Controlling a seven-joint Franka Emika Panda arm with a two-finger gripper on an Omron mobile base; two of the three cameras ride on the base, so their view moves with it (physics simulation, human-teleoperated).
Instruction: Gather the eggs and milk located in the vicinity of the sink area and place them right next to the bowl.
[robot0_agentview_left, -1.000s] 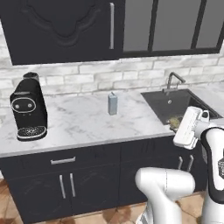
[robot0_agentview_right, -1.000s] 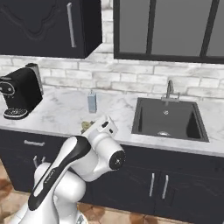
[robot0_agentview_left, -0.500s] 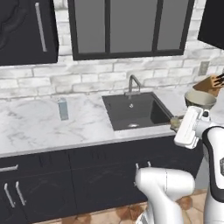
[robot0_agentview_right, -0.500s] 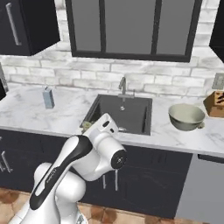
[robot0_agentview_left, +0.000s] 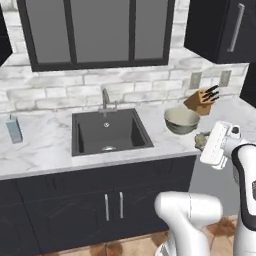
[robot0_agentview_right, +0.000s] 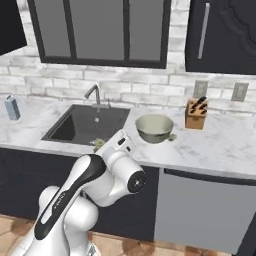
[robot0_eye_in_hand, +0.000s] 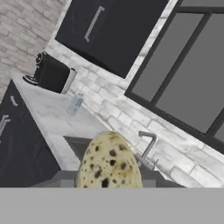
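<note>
gripper (robot0_eye_in_hand: 109, 186) clamped on speckled egg (robot0_eye_in_hand: 109, 162)

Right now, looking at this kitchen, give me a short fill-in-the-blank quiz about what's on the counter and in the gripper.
1. The gripper is shut on a speckled ____.
2. The milk stands on the counter, upright, to the ____ of the sink.
3. Between the sink and the knife block sits the ____.

Missing words: egg; left; bowl
</note>
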